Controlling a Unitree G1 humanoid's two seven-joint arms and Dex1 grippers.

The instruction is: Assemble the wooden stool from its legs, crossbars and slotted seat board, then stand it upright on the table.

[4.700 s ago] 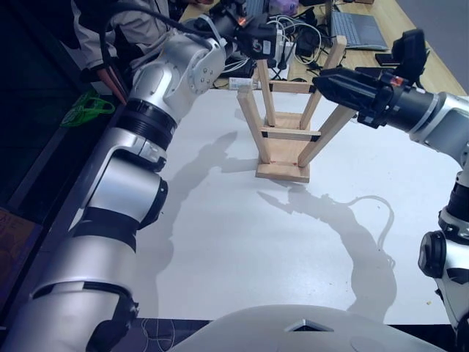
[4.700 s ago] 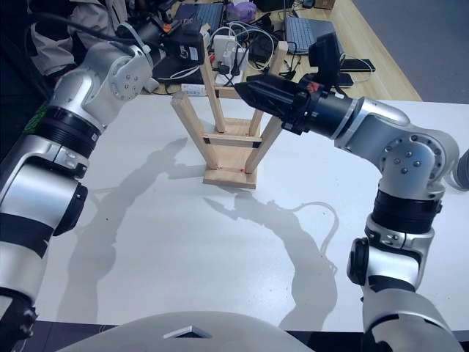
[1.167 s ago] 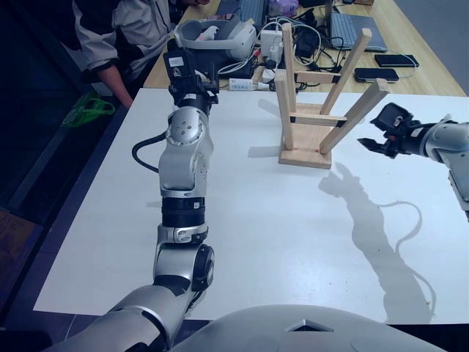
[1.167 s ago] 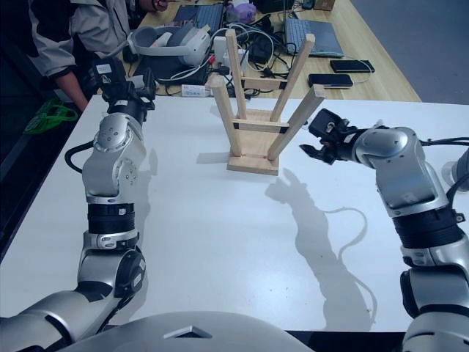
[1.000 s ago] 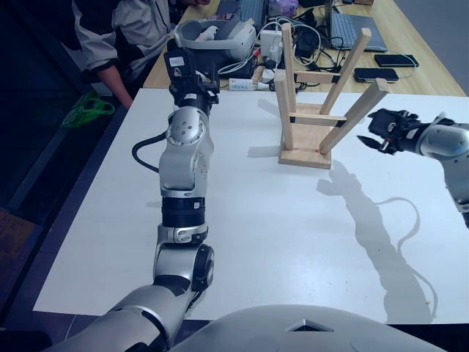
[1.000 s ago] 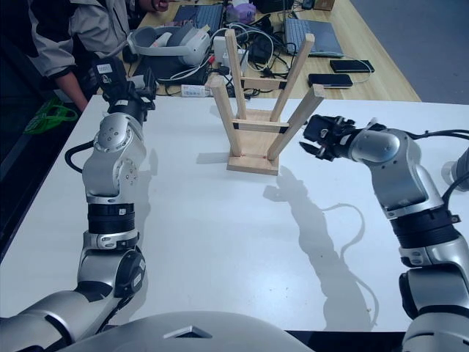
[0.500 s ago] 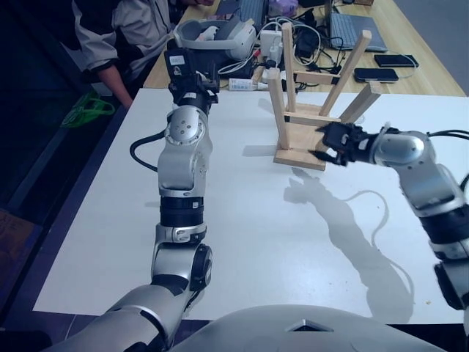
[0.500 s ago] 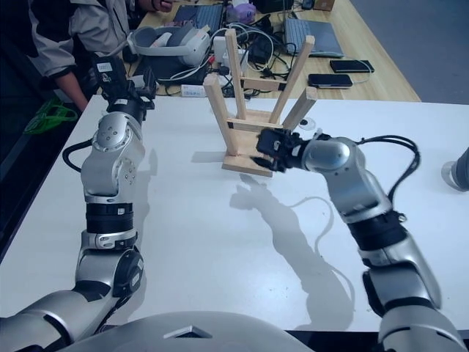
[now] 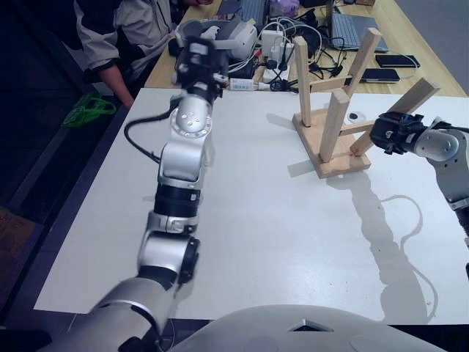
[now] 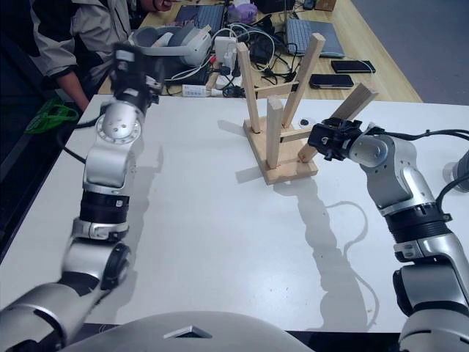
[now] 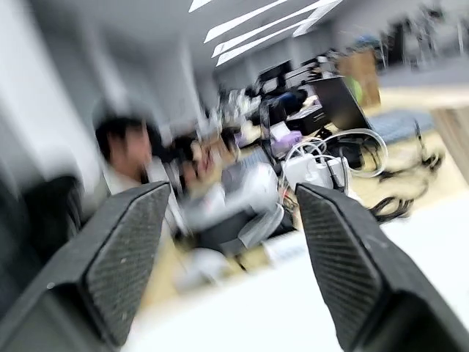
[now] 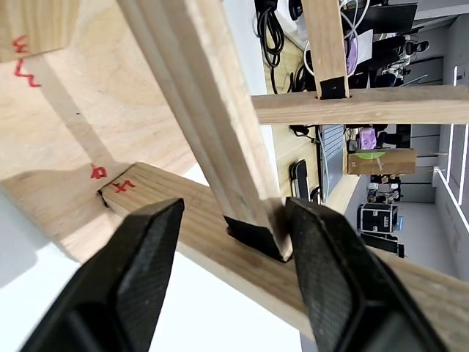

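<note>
The wooden stool point(image 9: 327, 149) is put together and rests upside down on the white table point(image 9: 256, 220). Its seat board lies flat and its legs point up and to the right. My right gripper point(image 9: 386, 135) is part open at the lower right leg, where a crossbar point(image 12: 366, 106) meets it. In the right wrist view the fingers point(image 12: 139, 279) lie on both sides of the crossbar's end, with the leg running across behind them. Over the table's far left, my left gripper point(image 9: 196, 59) is held high and open, with nothing between its fingers point(image 11: 117, 264).
A wooden desk point(image 9: 410, 44) behind the table carries a headset point(image 9: 220, 33), cables, a laptop and a phone. A small round object point(image 9: 355, 116) lies behind the stool. My right arm's cable point(image 9: 403, 213) loops over the table. The near table is bare.
The right gripper has come to a stool leg but not yet closed, and the stool has moved to the right, turning with its seat board flat on the table. The left hand has moved clearly sideways and down.
</note>
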